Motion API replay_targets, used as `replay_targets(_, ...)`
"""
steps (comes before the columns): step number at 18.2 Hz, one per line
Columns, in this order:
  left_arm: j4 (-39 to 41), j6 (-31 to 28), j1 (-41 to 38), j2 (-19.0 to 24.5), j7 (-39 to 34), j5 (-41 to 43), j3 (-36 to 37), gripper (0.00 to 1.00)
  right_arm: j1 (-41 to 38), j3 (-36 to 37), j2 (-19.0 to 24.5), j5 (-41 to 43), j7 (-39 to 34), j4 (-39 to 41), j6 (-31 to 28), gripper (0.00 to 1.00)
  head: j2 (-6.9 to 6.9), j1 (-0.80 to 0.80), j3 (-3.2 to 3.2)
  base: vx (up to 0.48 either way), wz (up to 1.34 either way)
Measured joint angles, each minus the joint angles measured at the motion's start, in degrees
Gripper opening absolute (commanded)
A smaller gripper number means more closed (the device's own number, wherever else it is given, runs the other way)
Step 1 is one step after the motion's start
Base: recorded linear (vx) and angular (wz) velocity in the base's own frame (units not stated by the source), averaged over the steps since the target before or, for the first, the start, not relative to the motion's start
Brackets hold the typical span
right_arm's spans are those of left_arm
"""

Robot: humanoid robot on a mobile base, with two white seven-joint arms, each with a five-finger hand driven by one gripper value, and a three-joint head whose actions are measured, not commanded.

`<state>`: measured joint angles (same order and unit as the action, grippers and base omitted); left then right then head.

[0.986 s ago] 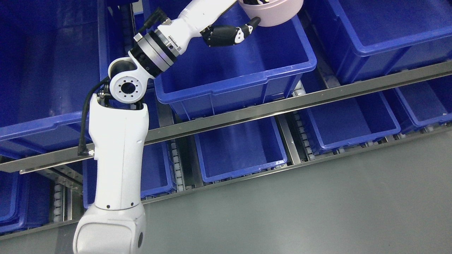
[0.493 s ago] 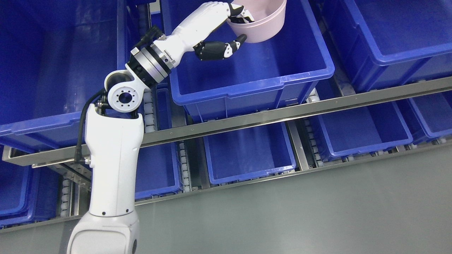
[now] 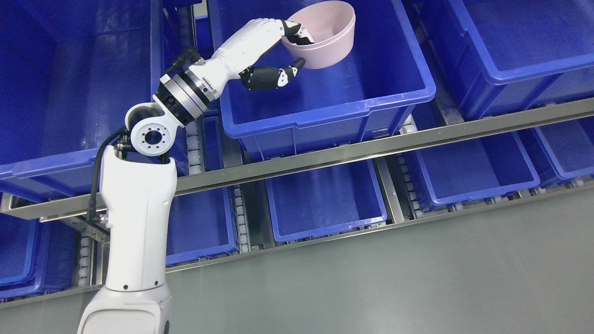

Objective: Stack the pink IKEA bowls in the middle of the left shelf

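Observation:
A pink bowl [image 3: 325,35] hangs tilted inside a large blue bin [image 3: 334,109] on the middle shelf level. My left hand [image 3: 297,48] is shut on the bowl's near rim, fingers inside the bowl and the black thumb [image 3: 283,74] pressing the outer wall from below. The white left arm rises from the lower left of the head view, bending at its elbow beside the bin's left wall. No second bowl shows in the bin. My right arm is out of view.
More blue bins flank this one: a big one at left [image 3: 69,93] and another at upper right [image 3: 510,41]. A steel shelf rail [image 3: 371,144] runs below them. Smaller blue bins [image 3: 325,199] sit on the lower level above grey floor [image 3: 417,278].
The camera has shifted, so the whole scene sits lower and to the right in the picture. The bowl, cut off by the top edge before, is now fully in view, held in the left hand.

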<state>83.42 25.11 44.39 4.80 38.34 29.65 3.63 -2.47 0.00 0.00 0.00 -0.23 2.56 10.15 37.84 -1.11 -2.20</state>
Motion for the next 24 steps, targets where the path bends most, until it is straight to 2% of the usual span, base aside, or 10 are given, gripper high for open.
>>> replay_targets(5,-0.7,0.09,-0.19,-1.64,-5.44,-0.28,-1.4,0.69,0.0,0.0,0.0,0.0,0.0,0.0,0.0,1.0,-0.01,0.0,0.0,-0.001,0.0)
replay_targets(8,-1.03,-0.1,-0.02,-2.51,-17.29,-2.84,-1.98,0.73,0.0,0.0,0.0,0.0,0.0,0.0,0.0,1.0,-0.02,0.0,0.0,0.0,0.0)
replay_targets(11,-1.12,-8.94,0.03,-3.1,-31.51,-9.36,-2.42,0.81,0.0,0.0,0.0,0.0,0.0,0.0,0.0,1.0,-0.01,0.0,0.0,0.0,0.0)
replay_targets(14,-0.6,-16.67,-0.52,-3.55,-42.75,-16.23,-2.75,0.97,0.01,0.0,0.0,0.0,0.0,0.0,0.0,1.0,-0.01,0.0,0.0,0.0,0.0)
replay_targets(19,1.77,-23.96,-2.77,-4.02,-46.88,-21.59,-3.09,1.0,0.0,0.0,0.0,0.0,0.0,0.0,0.0,1.0,-0.01,0.0,0.0,0.0,0.0)
replay_targets(24,3.63,-26.0,-6.08,-4.3,-47.4,-23.54,-2.49,1.0,0.01,0.0,0.0,0.0,0.01,0.0,0.0,1.0,-0.02,0.0,0.0,0.0,0.0)
